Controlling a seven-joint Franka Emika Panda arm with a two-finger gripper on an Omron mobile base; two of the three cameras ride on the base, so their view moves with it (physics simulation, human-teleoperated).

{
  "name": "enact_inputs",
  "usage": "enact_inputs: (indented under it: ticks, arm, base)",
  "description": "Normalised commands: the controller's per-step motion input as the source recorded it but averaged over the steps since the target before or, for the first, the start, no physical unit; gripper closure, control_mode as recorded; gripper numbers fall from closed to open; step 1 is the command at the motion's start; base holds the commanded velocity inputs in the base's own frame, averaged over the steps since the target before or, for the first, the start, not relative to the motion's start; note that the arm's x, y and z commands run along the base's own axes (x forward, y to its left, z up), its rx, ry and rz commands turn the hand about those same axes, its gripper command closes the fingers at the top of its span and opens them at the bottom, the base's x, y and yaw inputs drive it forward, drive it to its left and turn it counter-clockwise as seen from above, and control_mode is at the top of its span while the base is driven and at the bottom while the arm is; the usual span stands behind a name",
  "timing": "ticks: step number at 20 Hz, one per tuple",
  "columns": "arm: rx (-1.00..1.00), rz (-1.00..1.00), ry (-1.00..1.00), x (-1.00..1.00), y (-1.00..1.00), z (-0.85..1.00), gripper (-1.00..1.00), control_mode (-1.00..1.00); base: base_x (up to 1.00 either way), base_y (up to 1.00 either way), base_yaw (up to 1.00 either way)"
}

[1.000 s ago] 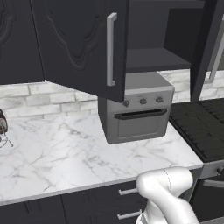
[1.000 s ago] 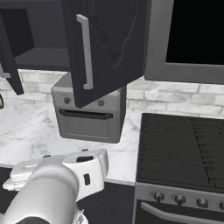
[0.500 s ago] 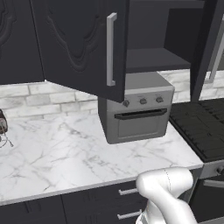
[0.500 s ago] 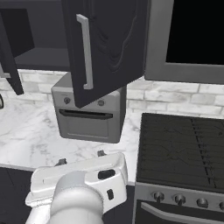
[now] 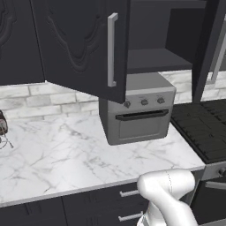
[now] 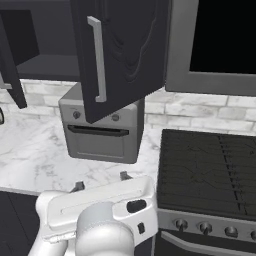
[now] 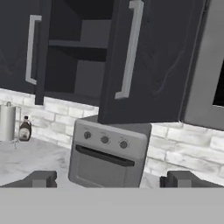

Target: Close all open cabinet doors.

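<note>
Pincer [image 7: 109, 179]: we saw its tips spread wide apart, gripping nothing.
Cabinet doors [image 7: 148, 61]: we found both swung open above the toaster oven [image 7: 109, 153] on the counter [image 5: 57, 154].

A glossy white arm of rounded, tubular segments is seen below the toaster oven [image 6: 101, 131]; a small dark oval inset is set into its flat-topped link.
</note>
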Motion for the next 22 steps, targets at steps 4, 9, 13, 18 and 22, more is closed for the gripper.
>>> enact_inputs:
  ticks: [4,9,13,18,22]
  arm:
    - [0.09,0.02,-0.01,0.24,0.00,0.07,-1.00,-1.00]
    - [0.09,0.03,0.00,0.39,0.00,0.09,-1.00,-1.00]
    - [0.08,0.04,0.00,0.41,0.00,0.00,-1.00,-1.00]
    - [0.08,0.05,-0.05,0.38,0.00,0.07,-1.00,-1.00]
    - [0.09,0.04,-0.07,0.32,0.00,0.17,-1.00,-1.00]
  base:
    - [0.00,0.00,0.00]
    - [0.00,0.00,0.00]
    - [0.00,0.00,0.00]
    - [0.00,0.00,0.00]
    - [0.00,0.00,0.00]
